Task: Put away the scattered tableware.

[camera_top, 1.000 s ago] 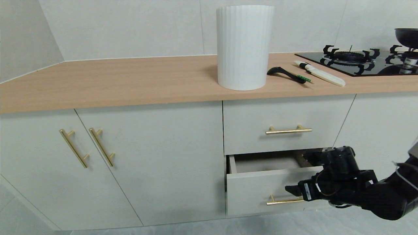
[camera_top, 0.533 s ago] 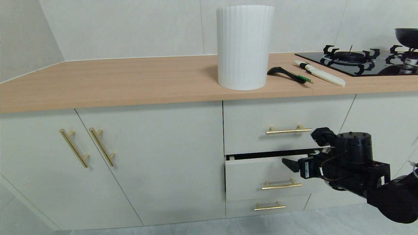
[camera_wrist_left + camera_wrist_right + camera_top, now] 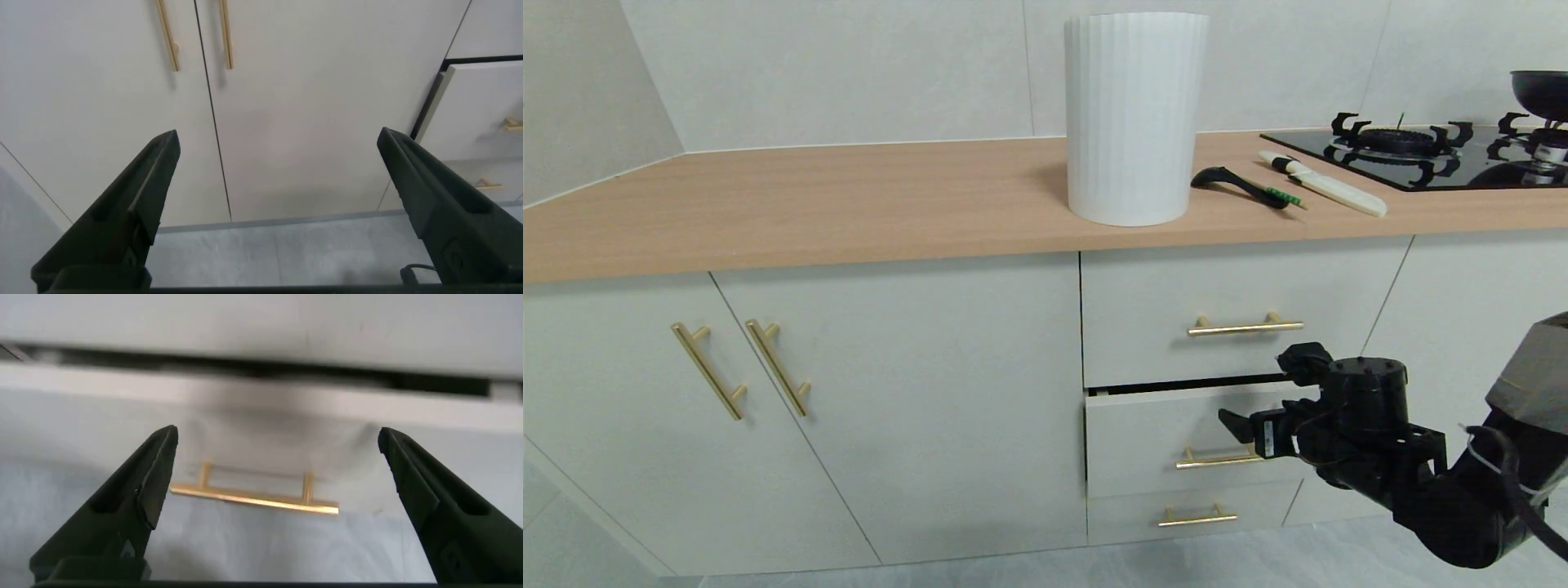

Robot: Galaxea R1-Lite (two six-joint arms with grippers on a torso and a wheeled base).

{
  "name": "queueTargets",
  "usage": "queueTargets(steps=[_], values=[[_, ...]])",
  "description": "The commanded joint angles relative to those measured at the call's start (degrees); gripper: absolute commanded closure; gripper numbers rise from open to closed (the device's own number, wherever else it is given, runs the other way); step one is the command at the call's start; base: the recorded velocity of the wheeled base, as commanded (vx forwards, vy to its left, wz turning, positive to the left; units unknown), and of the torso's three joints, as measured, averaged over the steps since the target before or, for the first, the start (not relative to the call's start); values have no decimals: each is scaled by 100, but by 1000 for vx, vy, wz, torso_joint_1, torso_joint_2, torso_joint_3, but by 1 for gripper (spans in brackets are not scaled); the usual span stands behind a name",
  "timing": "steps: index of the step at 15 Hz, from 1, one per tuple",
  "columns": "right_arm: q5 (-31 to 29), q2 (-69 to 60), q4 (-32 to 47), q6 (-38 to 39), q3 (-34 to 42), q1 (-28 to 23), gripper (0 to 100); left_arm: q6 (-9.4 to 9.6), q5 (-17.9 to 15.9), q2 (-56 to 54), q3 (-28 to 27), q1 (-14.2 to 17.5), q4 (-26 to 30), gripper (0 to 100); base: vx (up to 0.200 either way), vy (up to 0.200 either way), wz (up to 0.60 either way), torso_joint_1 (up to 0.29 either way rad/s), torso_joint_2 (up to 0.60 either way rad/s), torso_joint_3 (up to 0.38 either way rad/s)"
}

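Note:
A black ladle [image 3: 1237,184] and a white knife [image 3: 1327,186] lie on the wooden counter [image 3: 849,204] to the right of a tall white ribbed container [image 3: 1134,118]. My right gripper [image 3: 1270,392] is open in front of the middle drawer [image 3: 1160,433], just above its gold handle [image 3: 1217,459]. The drawer is pushed almost shut, with a thin dark gap along its top. In the right wrist view the gripper [image 3: 278,437] faces the drawer front, with the handle [image 3: 253,498] between its fingers and nothing held. My left gripper [image 3: 278,143] is open and empty, low before the cabinet doors [image 3: 270,122].
A gas hob [image 3: 1413,155] with a dark pan [image 3: 1539,86] sits at the counter's right end. The top drawer [image 3: 1225,310] and bottom drawer [image 3: 1192,516] are closed. Two doors with gold handles [image 3: 739,367] fill the cabinet's left side. Grey floor lies below.
The middle drawer went from clearly open to almost shut. My right gripper rose from beside the handle, pressed towards the cabinet, then shifted slightly left and down.

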Motion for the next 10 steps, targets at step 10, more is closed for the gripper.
queueTargets(steps=[10], values=[[-309,1581,-42,8,-499,-41,0,-1,2,2,7,0,-2,0,0,0,0,0,0,0]])
